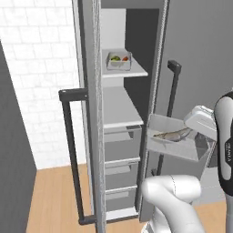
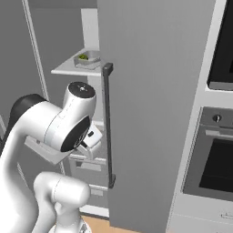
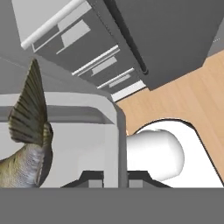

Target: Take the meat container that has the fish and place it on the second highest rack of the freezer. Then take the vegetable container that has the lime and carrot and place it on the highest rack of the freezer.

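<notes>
Fish tray in hand at the open freezer, first placement not yet made

The gripper is clamped shut on the wall of the meat container, the fish lying inside; the tray hangs at about 4 o'clock from the second highest rack, just outside the freezer. I judge the next move needs a lift and a push inward past the door edge. The vegetable container with the lime and the carrot already sits on the highest rack, at 12 o'clock; wooden floor below
</notes>
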